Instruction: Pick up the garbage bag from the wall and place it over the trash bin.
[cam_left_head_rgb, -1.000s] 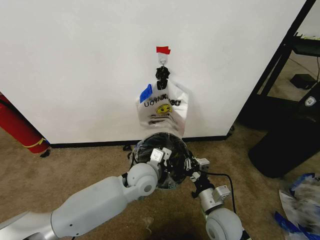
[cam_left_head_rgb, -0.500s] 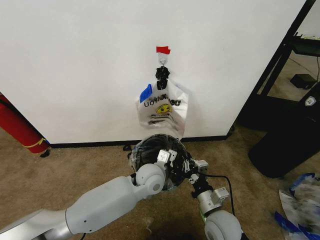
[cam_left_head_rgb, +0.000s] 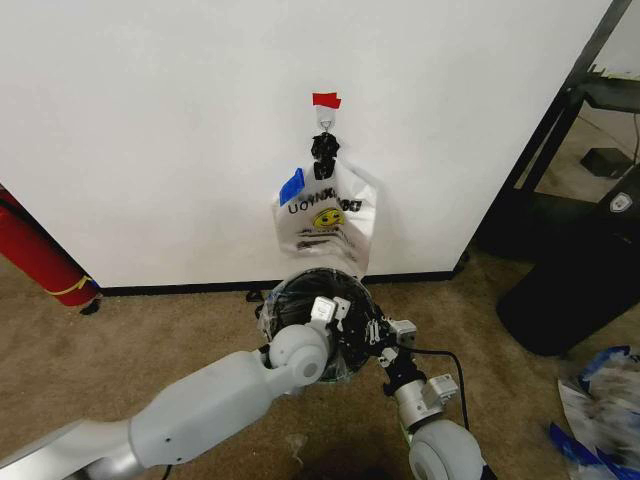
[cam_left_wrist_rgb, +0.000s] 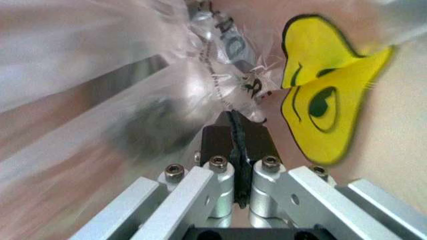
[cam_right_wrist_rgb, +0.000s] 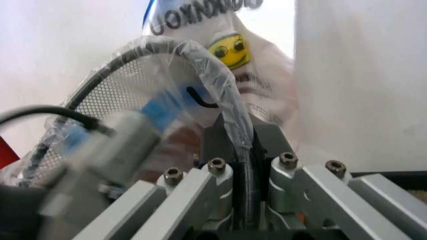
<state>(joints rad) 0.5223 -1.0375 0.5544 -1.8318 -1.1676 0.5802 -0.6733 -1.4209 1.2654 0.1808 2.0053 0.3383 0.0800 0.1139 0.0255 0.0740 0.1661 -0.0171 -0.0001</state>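
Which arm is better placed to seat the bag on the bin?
Likely left: right gripper's jaws clamp the round black mesh trash bin rim under the clear plastic garbage bag; left gripper pinches bunched film.

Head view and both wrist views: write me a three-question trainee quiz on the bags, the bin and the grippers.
1. True or false: the white smiley-face bag hangs from the hook on the wall.
2. What is the right gripper clamped on? A) the film-covered rim of the trash bin; B) the red cylinder; C) the baseboard.
3. Fill in: the left gripper, pressed into crinkled film, has its jaws ___ (open or shut).

Key
1. True.
2. A: the clear garbage bag is draped over the rim between the jaws.
3. Shut.
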